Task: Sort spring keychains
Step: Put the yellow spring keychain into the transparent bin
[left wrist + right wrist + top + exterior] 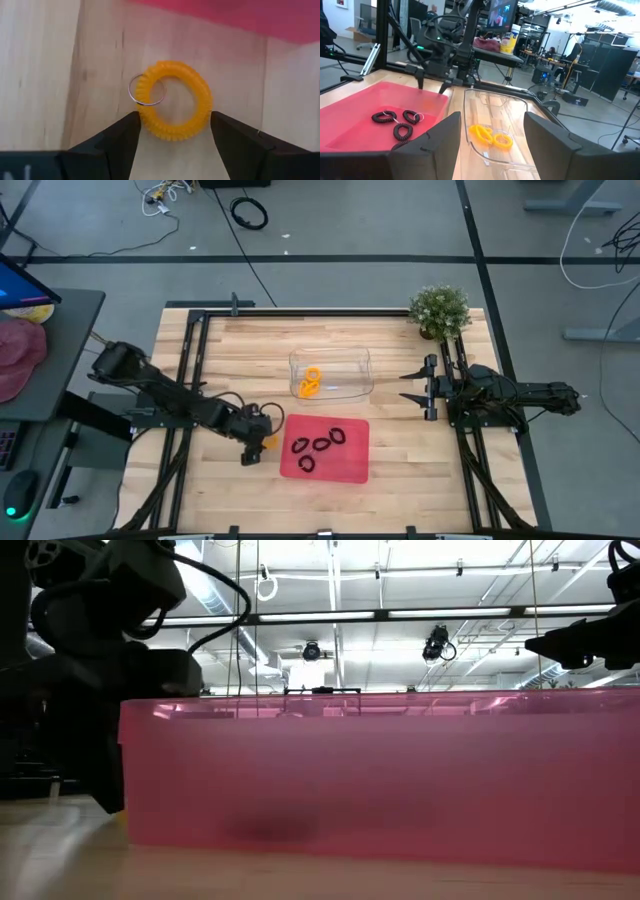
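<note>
An orange spring keychain point(175, 102) with a small metal ring point(146, 90) lies flat on the wooden table, just left of the red tray point(350, 465). My left gripper point(174, 125) points steeply down over it, open, with one finger on each side of the coil; in the high view the gripper point(255, 448) covers most of the coil point(270, 442). Several black spring keychains point(322, 443) lie in the red tray. Orange ones point(310, 383) lie in the clear tray point(365, 360). My right gripper point(408, 385) waits open at the table's right. My left gripper has its two fingertips point(131, 122) level with the coil's outer rim point(145, 120), on opposite sides, coming from above. Whether they touch it I cannot tell. The keychain lies flat on the table.
The red tray's wall point(380, 780) stands close to the right of the left gripper. The clear tray sits behind it toward the far edge. A potted plant point(440, 310) stands at the far right corner. Bare wood lies left of and in front of the keychain.
</note>
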You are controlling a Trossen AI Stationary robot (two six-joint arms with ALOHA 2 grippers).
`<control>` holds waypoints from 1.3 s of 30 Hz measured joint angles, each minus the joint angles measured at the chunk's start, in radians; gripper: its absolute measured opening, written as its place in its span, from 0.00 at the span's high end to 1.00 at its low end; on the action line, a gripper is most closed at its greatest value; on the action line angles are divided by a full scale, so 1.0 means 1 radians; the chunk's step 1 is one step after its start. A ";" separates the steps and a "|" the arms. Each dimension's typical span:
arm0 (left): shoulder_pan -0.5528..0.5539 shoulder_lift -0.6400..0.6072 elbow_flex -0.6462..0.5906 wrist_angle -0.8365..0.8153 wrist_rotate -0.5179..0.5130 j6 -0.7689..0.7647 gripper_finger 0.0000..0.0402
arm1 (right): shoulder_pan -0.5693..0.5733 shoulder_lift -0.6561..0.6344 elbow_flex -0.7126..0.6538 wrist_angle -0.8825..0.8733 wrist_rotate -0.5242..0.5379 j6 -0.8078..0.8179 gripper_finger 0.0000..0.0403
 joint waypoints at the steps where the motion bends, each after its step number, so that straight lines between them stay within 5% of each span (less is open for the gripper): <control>1: -0.004 0.015 0.008 0.000 -0.017 0.008 0.38 | 0.000 0.000 0.000 0.000 0.000 0.000 0.45; 8: 0.000 0.046 0.070 -0.030 -0.057 0.001 0.56 | 0.000 0.000 0.000 0.000 0.000 0.000 0.45; 14: 0.047 0.050 0.076 -0.059 -0.029 -0.094 0.93 | 0.000 0.000 0.000 0.000 0.000 0.000 0.45; 26: 0.054 -0.066 0.097 -0.206 -0.137 -0.170 0.94 | 0.000 0.000 0.000 -0.001 0.000 0.000 0.45; 34: 0.073 -0.127 0.337 -0.559 -0.385 -0.118 0.94 | 0.000 0.000 0.000 -0.001 0.000 0.000 0.45; 39: 0.134 -0.121 0.530 -0.507 -0.499 0.080 0.94 | 0.000 0.000 0.000 0.000 0.000 0.000 0.45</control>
